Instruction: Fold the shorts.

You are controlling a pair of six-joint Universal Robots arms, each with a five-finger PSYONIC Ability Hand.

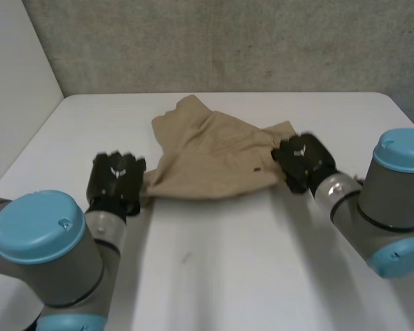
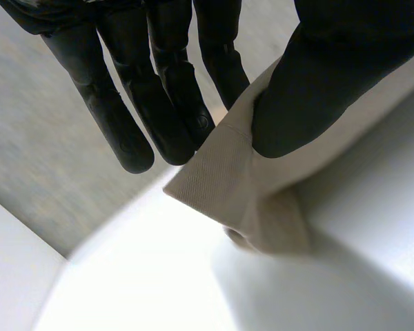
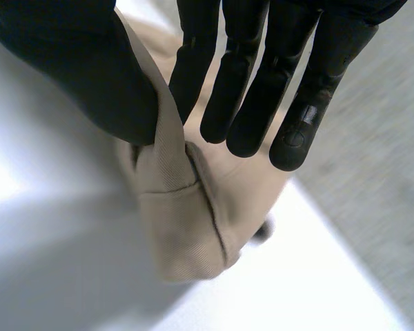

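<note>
Tan shorts [image 1: 214, 155] lie bunched in the middle of the white table [image 1: 228, 262], stretched between my two hands. My left hand [image 1: 116, 178] holds their near left corner. In the left wrist view its thumb [image 2: 317, 89] pinches the cloth's hemmed edge [image 2: 221, 172] against its straight fingers [image 2: 159, 103]. My right hand [image 1: 302, 160] grips the right corner. In the right wrist view the thumb [image 3: 76, 69] presses the tan hem [image 3: 169, 162] against the fingers [image 3: 252, 83], and the corner hangs lifted off the table.
A grey wall [image 1: 228, 41] runs behind the table's far edge. A pale wall [image 1: 14, 83] stands to the left. Bare white tabletop stretches between my arms in front of the shorts.
</note>
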